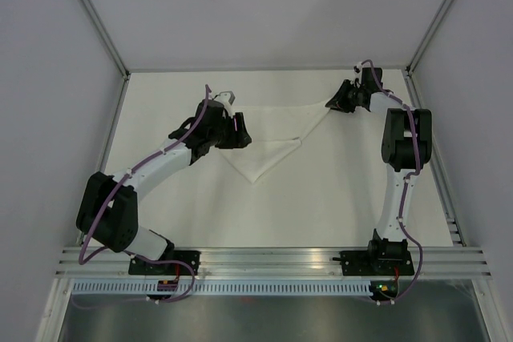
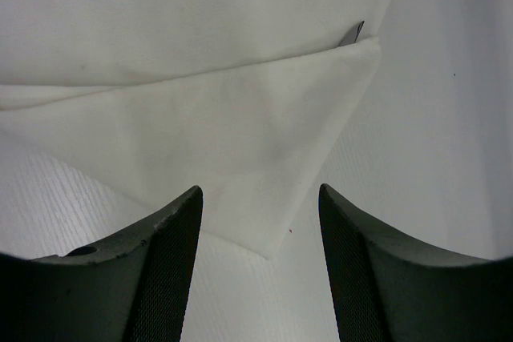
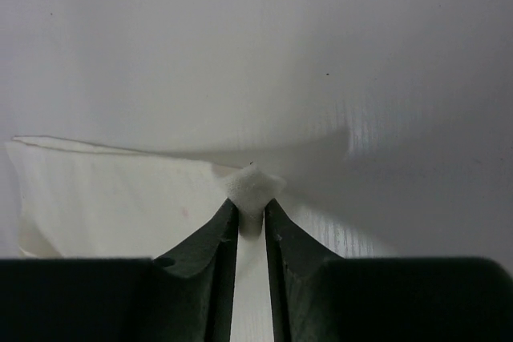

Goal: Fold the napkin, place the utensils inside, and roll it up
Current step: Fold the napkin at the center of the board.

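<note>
**Overhead view**
- Napkin (image 1: 272, 138): white cloth lying flat on the far half of the table (image 1: 337, 198). It is folded to a triangle, with the long edge away from the arms and the point toward them.
- Left claw (image 1: 242, 130): at the triangle's left corner, well above the cloth.
- Right claw (image 1: 333, 102): at the right corner, with its arm reaching far out.
- The two claws sit at opposite ends of the long edge. This is judged to be so the fold can be held square while one end is worked.

**Left wrist view**
- Left claw (image 2: 259, 191): jaws wide apart, holding nothing.
- A pointed corner of the napkin (image 2: 240, 134) lies on the table between the fingers (image 2: 172, 262), apart from both. Placed so, the claw looks ready to pin or pick up that corner.
- Small dark sliver (image 2: 351, 35): at the edge of the upper layer. It is possibly a utensil tip poking from the fold, but too small to tell.

**Right wrist view**
- Right claw (image 3: 251, 207): jaws nearly together, pinching a small tuft at the napkin (image 3: 112, 190) corner between the fingertips (image 3: 216, 234).
- The cloth runs off flat to the left.
- The grip is at the very tip of the corner. That gives a handle for lifting or pulling the corner without bunching the rest, but so slight a hold could slip.
</note>
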You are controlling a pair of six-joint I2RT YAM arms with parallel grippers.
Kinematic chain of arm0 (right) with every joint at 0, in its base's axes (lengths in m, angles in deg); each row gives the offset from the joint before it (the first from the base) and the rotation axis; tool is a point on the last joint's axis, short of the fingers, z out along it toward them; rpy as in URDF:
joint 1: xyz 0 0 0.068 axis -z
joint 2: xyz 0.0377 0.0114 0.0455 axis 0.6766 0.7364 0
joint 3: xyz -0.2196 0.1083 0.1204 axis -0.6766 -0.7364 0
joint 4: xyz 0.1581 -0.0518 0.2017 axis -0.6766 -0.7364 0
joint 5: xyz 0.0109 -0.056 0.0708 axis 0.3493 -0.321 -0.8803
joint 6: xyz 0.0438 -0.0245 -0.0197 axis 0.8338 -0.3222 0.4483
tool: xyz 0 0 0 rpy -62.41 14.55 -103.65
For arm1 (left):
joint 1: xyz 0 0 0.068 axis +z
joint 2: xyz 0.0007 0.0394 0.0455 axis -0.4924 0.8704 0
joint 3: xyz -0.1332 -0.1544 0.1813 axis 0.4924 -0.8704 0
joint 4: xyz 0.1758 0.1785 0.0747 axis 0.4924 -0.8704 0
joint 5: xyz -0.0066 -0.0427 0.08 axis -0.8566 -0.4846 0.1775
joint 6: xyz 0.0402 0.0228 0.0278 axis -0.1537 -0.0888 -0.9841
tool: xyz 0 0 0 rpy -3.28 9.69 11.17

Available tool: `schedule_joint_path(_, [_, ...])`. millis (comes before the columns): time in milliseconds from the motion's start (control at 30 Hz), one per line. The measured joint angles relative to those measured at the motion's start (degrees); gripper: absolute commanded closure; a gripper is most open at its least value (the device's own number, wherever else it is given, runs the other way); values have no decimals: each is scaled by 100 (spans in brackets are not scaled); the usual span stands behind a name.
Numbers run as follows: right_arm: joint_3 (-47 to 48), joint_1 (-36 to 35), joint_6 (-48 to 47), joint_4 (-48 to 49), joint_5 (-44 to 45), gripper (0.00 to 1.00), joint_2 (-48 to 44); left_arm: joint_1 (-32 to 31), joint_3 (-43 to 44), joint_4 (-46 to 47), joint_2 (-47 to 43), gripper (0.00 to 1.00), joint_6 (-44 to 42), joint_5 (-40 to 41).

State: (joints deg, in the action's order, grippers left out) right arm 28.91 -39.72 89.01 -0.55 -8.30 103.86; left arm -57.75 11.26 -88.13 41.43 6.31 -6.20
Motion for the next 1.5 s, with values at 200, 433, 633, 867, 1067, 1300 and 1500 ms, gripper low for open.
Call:
schedule_joint_path(200, [-96,0,98,323,-107,93,-9,0,-59,24,0,36,63,-2])
schedule_joint_path(433, [-514,-35,20,656,-247,99,-280,0,-162,127,0,36,142,-2])
schedule_joint_path(633, [-981,-256,-498,874,-254,100,-979,0,-192,166,-2,36,208,0])
schedule_joint_path(867, [-1370,-1014,-1425,988,-214,100,-1840,0,-214,155,-214,37,385,144])
schedule_joint_path(1067, [-1867,-1967,-2422,863,-42,100,-2374,0,-225,122,-944,36,629,503])
schedule_joint_path(1300, [-2341,-3101,-3464,603,330,99,-2618,0,-225,83,-1836,36,844,883])
schedule_joint_path(1500, [-2437,-3799,-4131,369,678,100,-2623,0,-225,-85,-2048,36,914,933])
